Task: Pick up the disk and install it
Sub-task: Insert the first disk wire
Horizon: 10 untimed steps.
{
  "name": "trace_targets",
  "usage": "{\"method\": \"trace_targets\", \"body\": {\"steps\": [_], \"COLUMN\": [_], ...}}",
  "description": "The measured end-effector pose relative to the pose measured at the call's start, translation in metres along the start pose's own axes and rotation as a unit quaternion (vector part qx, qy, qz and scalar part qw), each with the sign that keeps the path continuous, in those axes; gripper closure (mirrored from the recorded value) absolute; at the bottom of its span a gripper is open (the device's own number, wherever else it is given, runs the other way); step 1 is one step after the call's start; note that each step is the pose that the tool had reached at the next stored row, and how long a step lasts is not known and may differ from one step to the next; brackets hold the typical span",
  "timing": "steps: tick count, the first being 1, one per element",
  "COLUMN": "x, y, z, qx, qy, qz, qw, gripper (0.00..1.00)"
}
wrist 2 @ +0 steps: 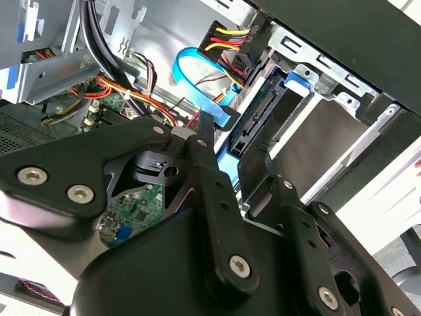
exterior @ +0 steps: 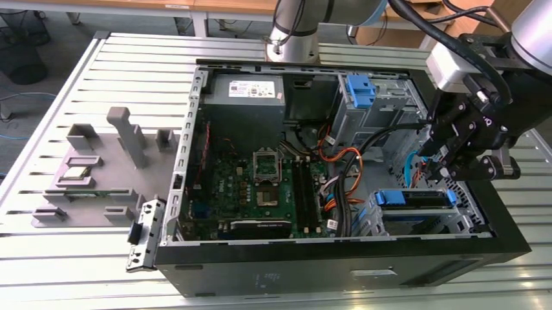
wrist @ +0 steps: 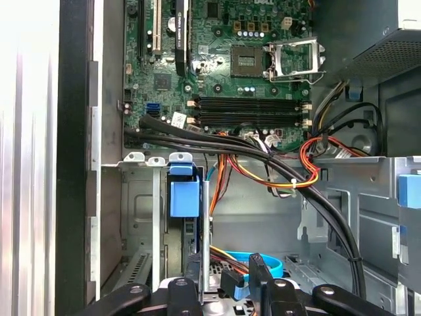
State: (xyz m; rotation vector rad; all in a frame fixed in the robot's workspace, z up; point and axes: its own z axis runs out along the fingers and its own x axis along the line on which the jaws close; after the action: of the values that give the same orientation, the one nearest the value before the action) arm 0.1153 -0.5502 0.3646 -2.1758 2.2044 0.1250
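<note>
The disk [exterior: 414, 197] sits in the drive bay at the case's near corner, on the exterior view's right, framed by its blue caddy. In the second wrist view the disk [wrist 2: 263, 115] shows its connector edge, lying in the metal bay. The first wrist view has the disk's blue caddy tab [wrist: 183, 197] at the bay's mouth. My gripper [exterior: 444, 169] hangs just above that bay. Its black fingers stand apart in both wrist views, open, with the gripper [wrist 2: 229, 141] [wrist: 225, 273] holding nothing and the disk beyond the tips.
The open computer case [exterior: 345, 258] holds a green motherboard [exterior: 258, 187], a grey power supply [exterior: 248, 90] and a bare blue bracket [exterior: 360, 90] in the far bay. Black and orange cables [wrist: 276, 164] and a blue flat cable [wrist 2: 194, 72] run close to the bay. A grey fixture [exterior: 95, 174] stands on the table.
</note>
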Motion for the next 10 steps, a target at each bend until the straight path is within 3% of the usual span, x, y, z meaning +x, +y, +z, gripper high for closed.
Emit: {"method": "trace_targets", "body": {"steps": [10], "x": [-0.0005], "y": [0.0001], "z": [-0.0042], "qx": [-0.0015], "qy": [-0.0001], "qz": [0.0], "qw": [1.0], "gripper": [0.58]}}
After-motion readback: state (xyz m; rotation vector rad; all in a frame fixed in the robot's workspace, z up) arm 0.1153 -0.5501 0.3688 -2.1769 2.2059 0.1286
